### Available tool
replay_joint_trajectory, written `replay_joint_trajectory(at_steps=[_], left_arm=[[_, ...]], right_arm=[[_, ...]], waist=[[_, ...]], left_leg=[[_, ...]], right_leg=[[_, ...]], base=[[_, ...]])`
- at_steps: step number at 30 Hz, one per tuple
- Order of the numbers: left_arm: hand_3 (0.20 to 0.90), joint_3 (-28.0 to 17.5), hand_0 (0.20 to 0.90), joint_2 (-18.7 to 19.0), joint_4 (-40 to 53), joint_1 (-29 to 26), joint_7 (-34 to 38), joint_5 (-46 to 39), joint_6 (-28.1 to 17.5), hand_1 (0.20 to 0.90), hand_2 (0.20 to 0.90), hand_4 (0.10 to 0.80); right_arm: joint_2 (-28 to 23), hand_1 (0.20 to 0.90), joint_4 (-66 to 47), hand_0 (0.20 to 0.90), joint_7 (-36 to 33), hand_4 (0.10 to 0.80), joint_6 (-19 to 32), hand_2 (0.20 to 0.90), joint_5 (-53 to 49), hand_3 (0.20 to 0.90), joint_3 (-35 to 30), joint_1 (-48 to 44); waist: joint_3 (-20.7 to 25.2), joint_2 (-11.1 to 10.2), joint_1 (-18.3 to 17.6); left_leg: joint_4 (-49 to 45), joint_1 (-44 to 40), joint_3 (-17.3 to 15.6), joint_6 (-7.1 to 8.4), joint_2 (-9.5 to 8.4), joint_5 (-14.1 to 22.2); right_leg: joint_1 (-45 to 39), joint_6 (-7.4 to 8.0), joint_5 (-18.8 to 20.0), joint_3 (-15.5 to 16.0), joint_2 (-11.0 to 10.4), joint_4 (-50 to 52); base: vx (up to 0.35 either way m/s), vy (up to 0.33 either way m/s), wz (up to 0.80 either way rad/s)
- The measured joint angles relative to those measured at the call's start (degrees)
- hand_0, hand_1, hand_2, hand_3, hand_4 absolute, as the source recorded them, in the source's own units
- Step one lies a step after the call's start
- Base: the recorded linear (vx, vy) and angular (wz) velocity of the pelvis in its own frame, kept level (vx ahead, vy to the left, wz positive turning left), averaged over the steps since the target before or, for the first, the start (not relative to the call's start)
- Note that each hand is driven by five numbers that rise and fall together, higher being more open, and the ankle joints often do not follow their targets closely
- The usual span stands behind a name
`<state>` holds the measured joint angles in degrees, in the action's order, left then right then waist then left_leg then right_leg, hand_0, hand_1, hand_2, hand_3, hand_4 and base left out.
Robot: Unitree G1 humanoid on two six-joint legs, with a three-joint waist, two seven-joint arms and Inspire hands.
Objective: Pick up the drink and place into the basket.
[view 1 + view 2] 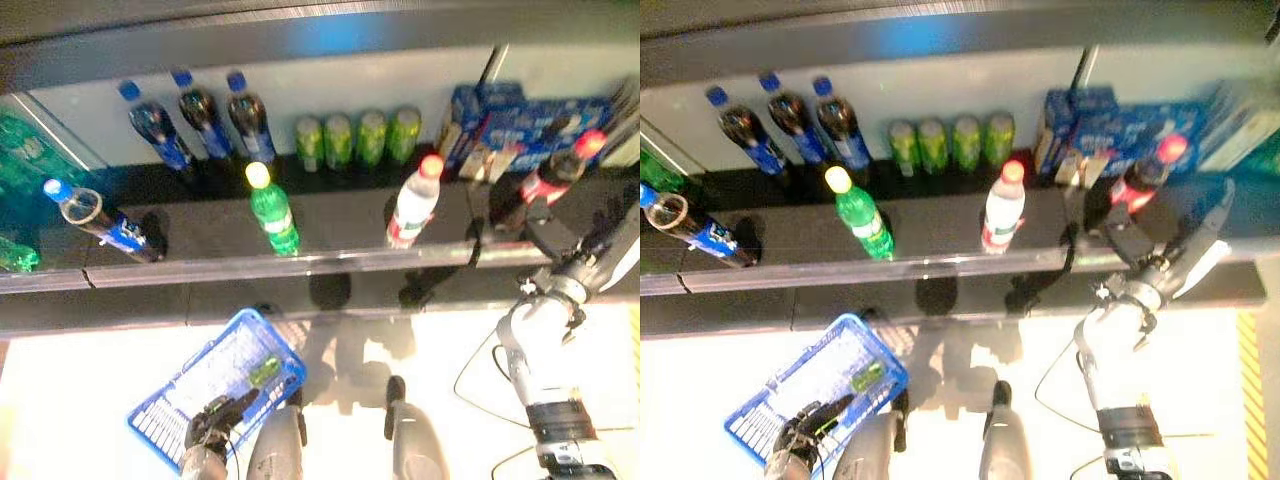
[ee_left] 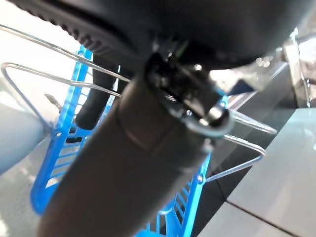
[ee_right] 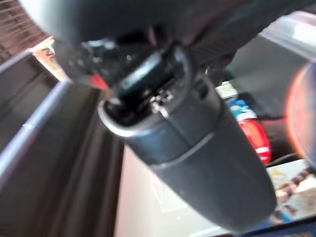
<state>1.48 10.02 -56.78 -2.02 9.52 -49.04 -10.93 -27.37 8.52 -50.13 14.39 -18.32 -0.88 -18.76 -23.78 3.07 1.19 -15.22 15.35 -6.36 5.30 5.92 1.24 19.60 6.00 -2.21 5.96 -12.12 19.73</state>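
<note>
A dark drink bottle with a red cap and red label [image 1: 548, 180] stands at the right end of the black shelf [image 1: 330, 235]. My right hand [image 1: 545, 232] is at the shelf's front edge, right against the lower part of this bottle. In the right wrist view the thumb [image 3: 197, 148] fills the front and the red label [image 3: 256, 139] shows just past it. My left hand [image 1: 213, 420] is shut on the thin wire handles [image 2: 59, 79] of the blue basket [image 1: 185, 365], held low at the left. A small green drink [image 1: 265, 372] lies in the basket.
On the shelf stand a green bottle with a yellow cap [image 1: 272, 215], a white bottle with a red cap [image 1: 412, 205], dark bottles with blue caps [image 1: 205, 120], green cans [image 1: 355, 138] and blue boxes [image 1: 520, 125]. A blue-capped bottle [image 1: 100, 220] stands at the left.
</note>
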Motion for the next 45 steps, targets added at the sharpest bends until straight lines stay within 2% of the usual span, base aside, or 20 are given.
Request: replay_joint_trajectory(at_steps=[6, 16, 22, 35, 36, 45], left_arm=[[0.2, 2.1, 0.3, -0.1, 2.4, -0.8, -0.2, -1.9, -1.4, 0.3, 0.3, 0.1], [0.2, 2.6, 0.3, -0.2, 3.2, -3.6, -0.3, -2.1, -1.1, 0.3, 0.3, 0.1], [0.2, 4.2, 0.3, 0.1, 3.7, -4.5, -0.3, -3.1, -0.8, 0.3, 0.3, 0.1], [0.2, 4.6, 0.3, 0.7, 5.1, -4.8, -1.1, -4.9, 0.5, 0.3, 0.3, 0.1], [0.2, 4.7, 0.3, 0.9, 5.1, -4.8, -1.5, -5.3, 0.6, 0.3, 0.3, 0.1], [0.2, 4.7, 0.3, 1.1, 5.6, -4.8, -2.0, -5.8, 1.1, 0.3, 0.3, 0.1]], right_arm=[[-0.9, 0.9, 2.1, 0.9, 0.0, 0.8, -1.6, 0.9, -1.9, 0.9, 0.2, -3.6], [-3.5, 0.9, 8.4, 0.9, 0.0, 0.8, -4.4, 0.9, -1.9, 0.9, 1.5, -11.9], [-7.1, 0.9, 13.9, 0.9, -0.1, 0.8, -5.2, 0.9, -2.1, 0.9, 1.9, -17.6], [-13.2, 0.9, 22.3, 0.9, -0.1, 0.8, -5.4, 0.9, -4.5, 0.9, 3.8, -27.4], [-13.4, 0.3, 22.8, 0.3, -0.1, 0.1, -5.6, 0.3, -4.7, 0.2, 4.0, -28.2], [-13.4, 0.3, 24.2, 0.3, 0.0, 0.1, -6.5, 0.3, -5.6, 0.2, 5.9, -30.3]], waist=[[-2.9, 1.2, 0.1], [-5.7, 2.1, 0.5], [-6.0, 2.5, 1.9], [-6.7, 3.2, 3.2], [-6.7, 3.2, 3.3], [-6.7, 3.2, 4.0]], left_leg=[[-0.8, 2.8, 0.4, -0.18, -0.28, 0.1], [-0.7, 3.8, 0.5, 0.07, -0.19, -0.1], [-0.5, 4.0, 0.4, 0.08, -0.13, -0.1], [0.4, 5.2, 0.5, 0.03, -0.32, -0.2], [0.4, 5.2, 0.7, 0.03, -0.36, -0.2], [0.3, 5.2, 1.1, 0.04, -0.55, -0.2]], right_leg=[[3.1, -0.13, 0.2, -0.3, -0.1, 0.9], [4.1, 0.16, 0.4, -0.3, 0.1, 0.8], [4.4, 0.15, 0.4, -0.3, 0.1, 0.8], [5.5, 0.19, 0.8, -0.1, 0.1, 0.2], [5.6, 0.19, 0.8, -0.1, 0.1, 0.2], [5.6, 0.2, 0.8, 0.0, -0.1, 0.3]], base=[[-0.069, 0.001, 0.0], [-0.004, -0.015, -0.01], [0.032, -0.034, -0.01], [0.033, -0.008, 0.0], [0.0, 0.0, 0.0], [-0.004, 0.002, 0.0]])
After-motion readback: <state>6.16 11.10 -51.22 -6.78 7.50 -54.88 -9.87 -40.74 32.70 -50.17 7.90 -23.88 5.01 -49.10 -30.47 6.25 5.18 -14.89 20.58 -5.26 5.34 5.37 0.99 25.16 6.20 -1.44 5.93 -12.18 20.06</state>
